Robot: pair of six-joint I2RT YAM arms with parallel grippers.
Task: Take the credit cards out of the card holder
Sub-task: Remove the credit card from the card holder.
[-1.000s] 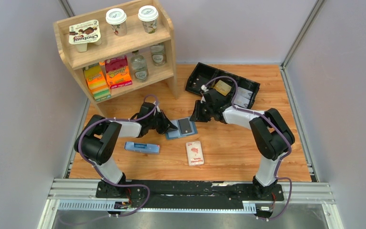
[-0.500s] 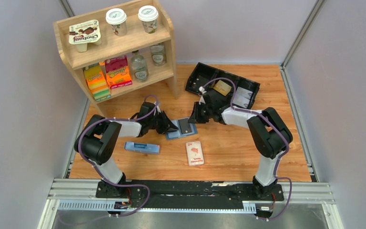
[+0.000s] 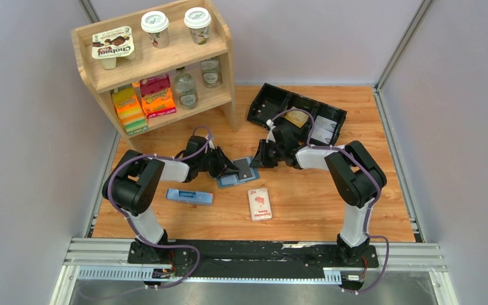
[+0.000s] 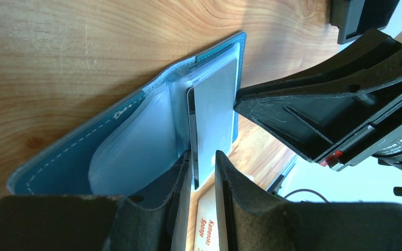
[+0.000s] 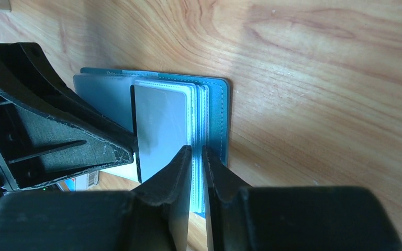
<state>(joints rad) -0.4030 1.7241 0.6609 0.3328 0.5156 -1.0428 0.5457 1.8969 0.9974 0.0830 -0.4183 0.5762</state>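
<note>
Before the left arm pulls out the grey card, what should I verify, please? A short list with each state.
1. Left gripper straddles dark grey card: ok.
2. Left jaws closed on it: not ok, open.
3. Right gripper pinches card holder: ok.
4. Grippers clear of each other: cannot tell, very close.
5. Tan card out, in black tray: ok.

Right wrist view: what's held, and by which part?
Right gripper pinches the light blue folding card holder by the near edge of its clear plastic sleeves.
</note>
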